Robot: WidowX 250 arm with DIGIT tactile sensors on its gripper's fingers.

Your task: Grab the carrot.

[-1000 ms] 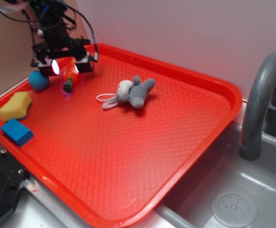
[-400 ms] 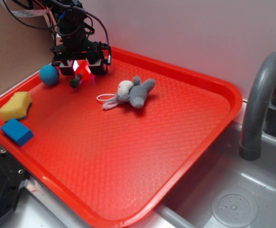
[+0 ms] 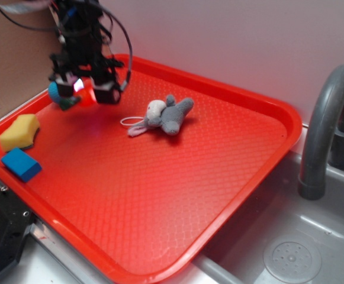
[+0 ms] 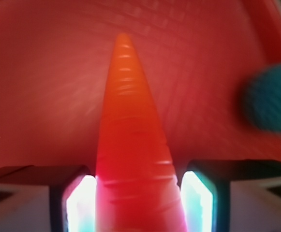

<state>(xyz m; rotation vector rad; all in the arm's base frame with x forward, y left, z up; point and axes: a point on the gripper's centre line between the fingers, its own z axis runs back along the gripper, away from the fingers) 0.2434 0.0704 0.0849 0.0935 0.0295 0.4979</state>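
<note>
The orange carrot [image 4: 133, 145] sits between my gripper's two lit pads, its narrow tip pointing away over the red tray. In the exterior view my gripper [image 3: 86, 92] hangs over the tray's far left corner, shut on the carrot [image 3: 87, 96]. The carrot seems to be held a little above the tray floor. Its dark green stub end shows against the blue ball behind it.
A blue knitted ball [image 3: 55, 93] sits just left of the gripper, partly hidden; it shows in the wrist view [image 4: 271, 104] too. A yellow sponge [image 3: 19, 132] and a blue block [image 3: 21, 164] lie at the red tray's [image 3: 177, 195] left edge. A grey plush toy [image 3: 169, 115] lies mid-tray. A sink and faucet [image 3: 325, 124] are at the right.
The gripper swung right, then came back left and closed on the carrot. The blue ball rolled a little to the right.
</note>
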